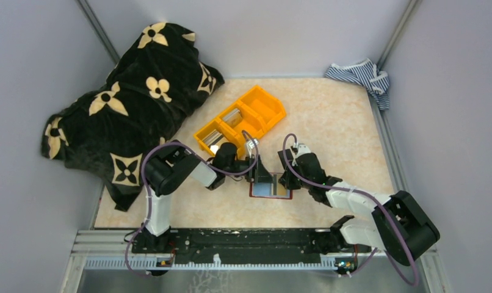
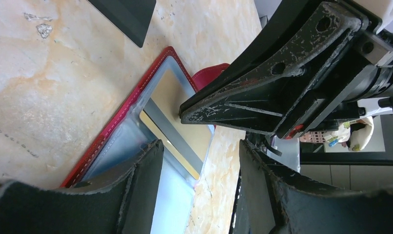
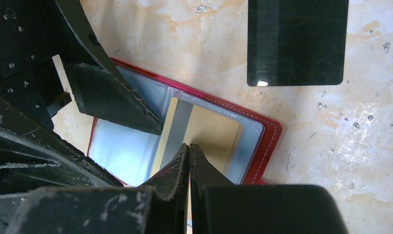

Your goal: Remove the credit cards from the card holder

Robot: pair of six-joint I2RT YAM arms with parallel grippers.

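Right wrist view: dark red card holder, stitched edges, lying open on the marbled beige table, its glossy pale blue pocket holding a beige card with a grey stripe. Right tool pinched shut, tips at that card. Left tool spread wide over the holder. Glossy black card lies apart.

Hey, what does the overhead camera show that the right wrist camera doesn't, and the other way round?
Only overhead: the orange bin, the black flowered blanket, the striped cloth and both whole arms. Only the right wrist: the stitching along the edges of the wallet, with the right gripper shut just over it. Both: the open red wallet on the marbled table, with the left gripper open over it.
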